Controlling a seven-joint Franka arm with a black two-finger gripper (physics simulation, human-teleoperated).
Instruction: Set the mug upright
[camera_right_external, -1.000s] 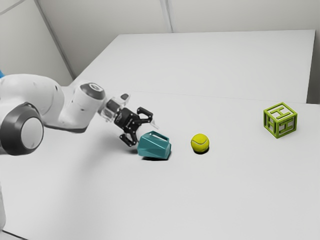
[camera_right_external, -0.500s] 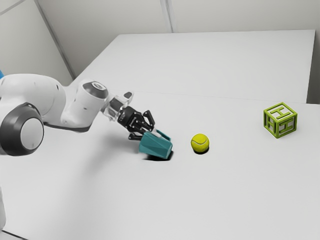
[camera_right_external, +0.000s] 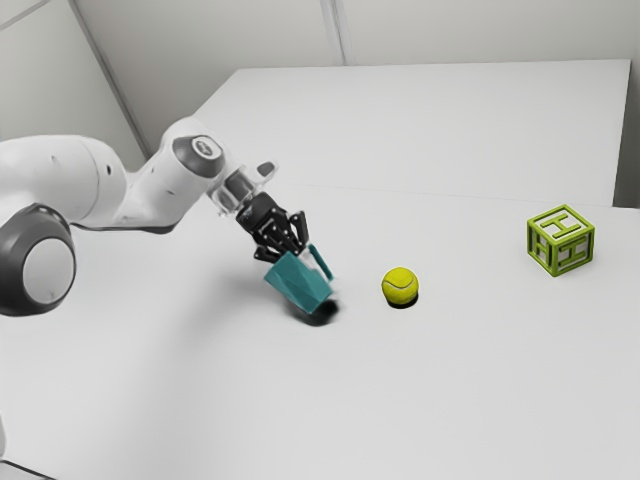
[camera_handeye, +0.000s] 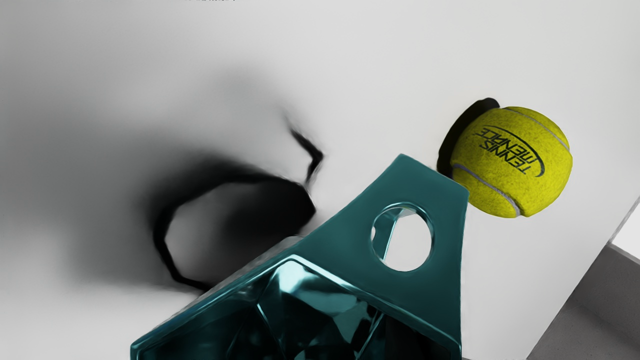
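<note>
Bright, diffuse light whitens the desk (camera_right_external: 450, 390), blurred shadow (camera_right_external: 322, 316) pools below the fingers (camera_right_external: 299, 224), and the mug (camera_handeye: 400, 180) glints inside.

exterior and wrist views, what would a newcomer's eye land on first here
Probably the teal mug, tilted in the gripper over its dark shadow, its handle large in the wrist view. Next, the bright yellow tennis ball on the table nearby, then the lime-green cube farther toward the exterior view's right.

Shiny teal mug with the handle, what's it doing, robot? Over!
Black two-finger gripper: shut on the mug. Mug: raised off white table, tilted, not upright. Round yellow tennis ball: on the table, apart from mug, probably not in the way.
</note>
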